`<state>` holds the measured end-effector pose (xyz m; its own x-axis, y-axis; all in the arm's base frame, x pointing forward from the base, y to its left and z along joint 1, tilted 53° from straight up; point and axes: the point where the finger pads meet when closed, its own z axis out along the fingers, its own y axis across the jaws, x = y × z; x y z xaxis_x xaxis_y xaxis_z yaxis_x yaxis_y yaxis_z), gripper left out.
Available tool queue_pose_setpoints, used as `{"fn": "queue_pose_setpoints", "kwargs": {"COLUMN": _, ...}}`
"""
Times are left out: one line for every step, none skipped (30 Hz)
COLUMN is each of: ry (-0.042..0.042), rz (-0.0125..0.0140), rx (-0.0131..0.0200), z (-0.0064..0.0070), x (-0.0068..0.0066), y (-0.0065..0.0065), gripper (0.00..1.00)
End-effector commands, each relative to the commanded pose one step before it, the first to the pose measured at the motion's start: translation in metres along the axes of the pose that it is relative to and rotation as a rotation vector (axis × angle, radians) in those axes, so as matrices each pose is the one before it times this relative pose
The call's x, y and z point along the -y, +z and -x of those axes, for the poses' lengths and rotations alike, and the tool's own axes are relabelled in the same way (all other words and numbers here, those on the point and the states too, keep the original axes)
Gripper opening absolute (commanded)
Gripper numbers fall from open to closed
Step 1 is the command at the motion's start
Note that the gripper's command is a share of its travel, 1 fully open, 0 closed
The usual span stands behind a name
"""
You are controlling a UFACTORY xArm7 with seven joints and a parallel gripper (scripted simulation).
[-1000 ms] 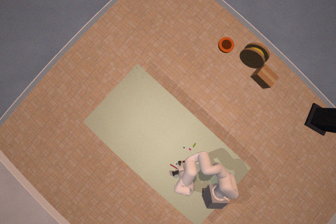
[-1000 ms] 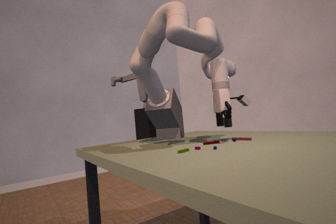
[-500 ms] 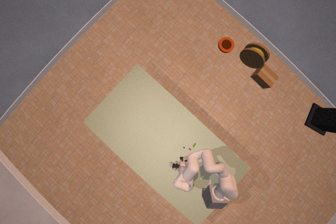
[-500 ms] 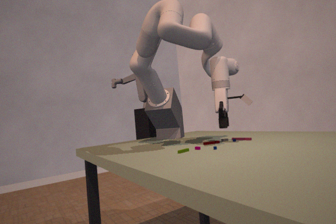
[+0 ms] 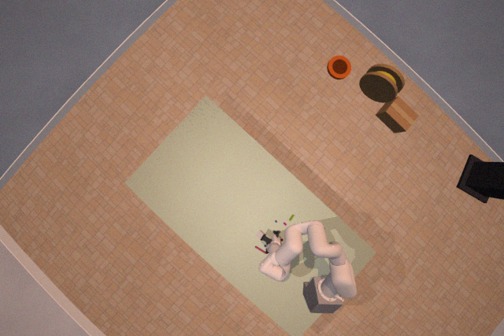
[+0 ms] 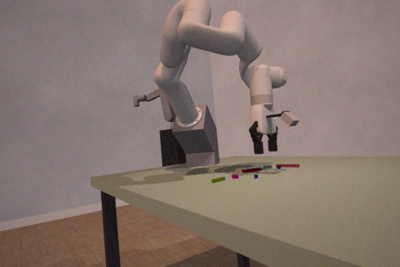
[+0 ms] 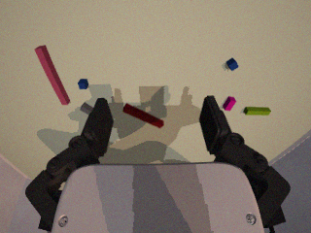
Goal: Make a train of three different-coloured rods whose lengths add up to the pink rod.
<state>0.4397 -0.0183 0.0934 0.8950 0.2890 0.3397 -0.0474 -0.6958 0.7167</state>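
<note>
End effector (image 7: 155,119) is held above the worktop (image 6: 290,199), fingers spread wide with nothing between them. In the wrist view the red rod (image 7: 143,116) is seen lying flat and slanted beneath the gap. Pink rod (image 7: 52,74) lies off to the left, a blue cube (image 7: 84,83) just beside it, grey rod (image 7: 87,109) near the left finger. Second blue cube (image 7: 231,64), magenta rod (image 7: 228,103) and lime rod (image 7: 257,111) are scattered to the right, all apart

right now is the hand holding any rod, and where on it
Nothing is held. The hand is open and hangs above the table, with the red rod lying flat below the gap between its fingers.
</note>
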Motion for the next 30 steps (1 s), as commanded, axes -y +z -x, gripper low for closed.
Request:
{"fn": "queue_pose_setpoints", "kwargs": {"ry": 0.16673, "rz": -0.00240, "rx": -0.01368, "z": -0.00632, "x": -0.01195, "y": -0.00141, "gripper": 1.00}}
{"fn": "queue_pose_setpoints", "kwargs": {"ry": 0.00000, "rz": 0.00000, "rx": 0.00000, "z": 0.00000, "x": 0.00000, "y": 0.00000, "gripper": 1.00}}
{"fn": "queue_pose_setpoints", "kwargs": {"ry": 0.00000, "rz": 0.00000, "rx": 0.00000, "z": 0.00000, "x": 0.00000, "y": 0.00000, "gripper": 1.00}}
{"fn": "queue_pose_setpoints", "kwargs": {"ry": 0.08920, "rz": -0.00045, "rx": 0.00001, "z": -0.00381, "x": -0.00662, "y": -0.00007, "gripper": 1.00}}
{"fn": "queue_pose_setpoints", "kwargs": {"ry": 0.02319, "rz": -0.00013, "rx": 0.00000, "z": -0.00112, "x": -0.00164, "y": -0.00002, "gripper": 1.00}}
{"fn": "queue_pose_setpoints", "kwargs": {"ry": 0.02262, "rz": -0.00013, "rx": 0.00000, "z": -0.00112, "x": -0.00158, "y": -0.00002, "gripper": 1.00}}
{"fn": "queue_pose_setpoints", "kwargs": {"ry": 0.02731, "rz": -0.00017, "rx": 0.00000, "z": -0.00139, "x": -0.00188, "y": -0.00003, "gripper": 1.00}}
{"fn": "queue_pose_setpoints", "kwargs": {"ry": 0.03058, "rz": -0.00020, "rx": 0.00000, "z": -0.00160, "x": -0.00207, "y": -0.00003, "gripper": 1.00}}
{"fn": "queue_pose_setpoints", "kwargs": {"ry": 0.03140, "rz": -0.00022, "rx": 0.00000, "z": -0.00169, "x": -0.00208, "y": -0.00004, "gripper": 1.00}}
{"fn": "queue_pose_setpoints", "kwargs": {"ry": 0.03106, "rz": -0.00023, "rx": 0.00000, "z": -0.00172, "x": -0.00202, "y": -0.00004, "gripper": 1.00}}
{"fn": "queue_pose_setpoints", "kwargs": {"ry": 0.03065, "rz": -0.00024, "rx": 0.00001, "z": -0.00174, "x": -0.00195, "y": -0.00004, "gripper": 1.00}}
{"fn": "queue_pose_setpoints", "kwargs": {"ry": 0.03046, "rz": -0.00025, "rx": 0.00001, "z": -0.00178, "x": -0.00189, "y": -0.00004, "gripper": 1.00}}
{"fn": "queue_pose_setpoints", "kwargs": {"ry": 0.03044, "rz": -0.00026, "rx": 0.00001, "z": -0.00182, "x": -0.00185, "y": -0.00005, "gripper": 1.00}}
{"fn": "queue_pose_setpoints", "kwargs": {"ry": 0.03049, "rz": -0.00027, "rx": 0.00002, "z": -0.00187, "x": -0.00180, "y": -0.00005, "gripper": 1.00}}
{"fn": "queue_pose_setpoints", "kwargs": {"ry": 0.03051, "rz": -0.00028, "rx": 0.00002, "z": -0.00191, "x": -0.00176, "y": -0.00005, "gripper": 1.00}}
{"fn": "queue_pose_setpoints", "kwargs": {"ry": 0.03050, "rz": -0.00029, "rx": 0.00002, "z": -0.00195, "x": -0.00171, "y": -0.00006, "gripper": 1.00}}
{"fn": "queue_pose_setpoints", "kwargs": {"ry": 0.03051, "rz": -0.00030, "rx": 0.00003, "z": -0.00199, "x": -0.00166, "y": -0.00006, "gripper": 1.00}}
{"fn": "queue_pose_setpoints", "kwargs": {"ry": 0.03051, "rz": -0.00031, "rx": 0.00003, "z": -0.00203, "x": -0.00161, "y": -0.00006, "gripper": 1.00}}
{"fn": "queue_pose_setpoints", "kwargs": {"ry": 0.00000, "rz": 0.00000, "rx": 0.00000, "z": 0.00000, "x": 0.00000, "y": 0.00000, "gripper": 1.00}}
{"fn": "queue_pose_setpoints", "kwargs": {"ry": 0.00000, "rz": 0.00000, "rx": 0.00000, "z": 0.00000, "x": 0.00000, "y": 0.00000, "gripper": 1.00}}
{"fn": "queue_pose_setpoints", "kwargs": {"ry": 0.06993, "rz": -0.00076, "rx": 0.00010, "z": -0.00472, "x": -0.00360, "y": -0.00015, "gripper": 1.00}}
{"fn": "queue_pose_setpoints", "kwargs": {"ry": 0.04242, "rz": -0.00049, "rx": 0.00008, "z": -0.00299, "x": -0.00201, "y": -0.00010, "gripper": 1.00}}
{"fn": "queue_pose_setpoints", "kwargs": {"ry": 0.02207, "rz": -0.00026, "rx": 0.00005, "z": -0.00159, "x": -0.00099, "y": -0.00005, "gripper": 1.00}}
{"fn": "queue_pose_setpoints", "kwargs": {"ry": 0.02599, "rz": -0.00032, "rx": 0.00006, "z": -0.00189, "x": -0.00113, "y": -0.00006, "gripper": 1.00}}
{"fn": "queue_pose_setpoints", "kwargs": {"ry": 0.02977, "rz": -0.00037, "rx": 0.00007, "z": -0.00219, "x": -0.00126, "y": -0.00008, "gripper": 1.00}}
{"fn": "queue_pose_setpoints", "kwargs": {"ry": 0.03130, "rz": -0.00040, "rx": 0.00009, "z": -0.00233, "x": -0.00126, "y": -0.00008, "gripper": 1.00}}
{"fn": "queue_pose_setpoints", "kwargs": {"ry": 0.03123, "rz": -0.00041, "rx": 0.00010, "z": -0.00236, "x": -0.00120, "y": -0.00008, "gripper": 1.00}}
{"fn": "queue_pose_setpoints", "kwargs": {"ry": 0.02851, "rz": -0.00039, "rx": 0.00010, "z": -0.00218, "x": -0.00104, "y": -0.00008, "gripper": 1.00}}
{"fn": "queue_pose_setpoints", "kwargs": {"ry": 0.02063, "rz": -0.00028, "rx": 0.00008, "z": -0.00159, "x": -0.00072, "y": -0.00006, "gripper": 1.00}}
{"fn": "queue_pose_setpoints", "kwargs": {"ry": 0.01362, "rz": -0.00019, "rx": 0.00005, "z": -0.00106, "x": -0.00046, "y": -0.00004, "gripper": 1.00}}
